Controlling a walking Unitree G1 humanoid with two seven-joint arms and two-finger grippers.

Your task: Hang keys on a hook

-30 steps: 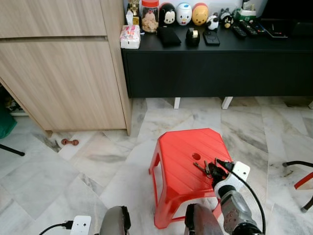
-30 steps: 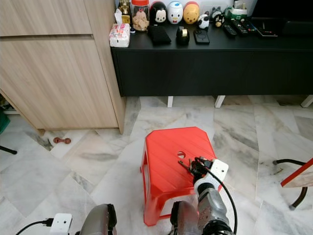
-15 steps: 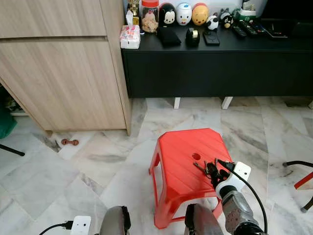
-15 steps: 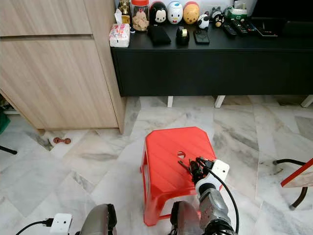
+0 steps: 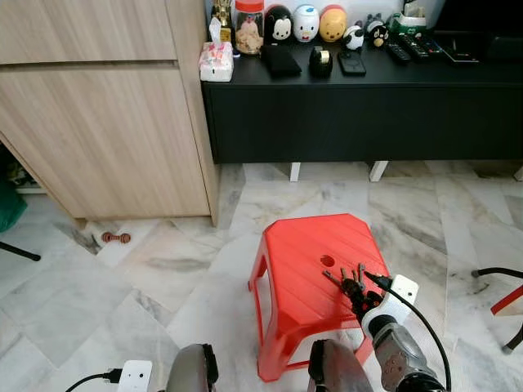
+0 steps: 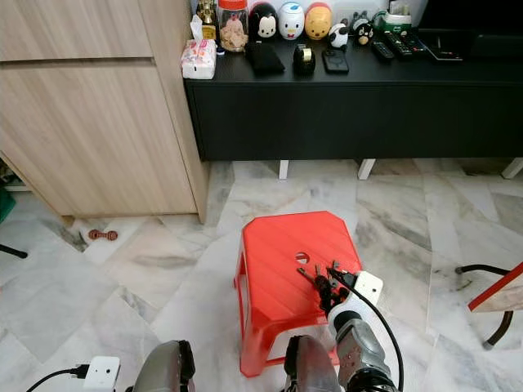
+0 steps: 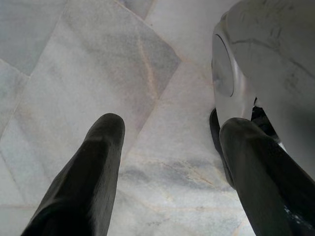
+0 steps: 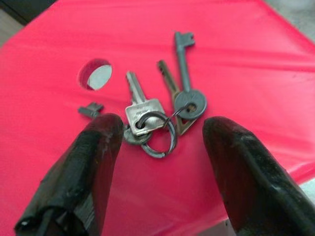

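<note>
item: bunch of keys [image 8: 157, 110] on a split ring, several silver keys fanned out, lying on top of the red plastic stool [image 5: 302, 269] just beside its round hole [image 8: 94, 73]. no legible writing on the keys.
right gripper [image 8: 160, 162]: fingers [image 8: 93, 157] spread wide, one on each side of the ring, holding nothing; tips just short of the keys. compared with a second ago it has drawn back slightly toward the stool's near edge, and the keys now lie uncovered.
left gripper [image 7: 170, 172]: fingers spread, empty, hanging over the marble floor [image 5: 122, 278].
surroundings: black tv console [image 5: 359, 106] carrying figurines and remotes; wooden cabinet [image 5: 106, 122].
</note>
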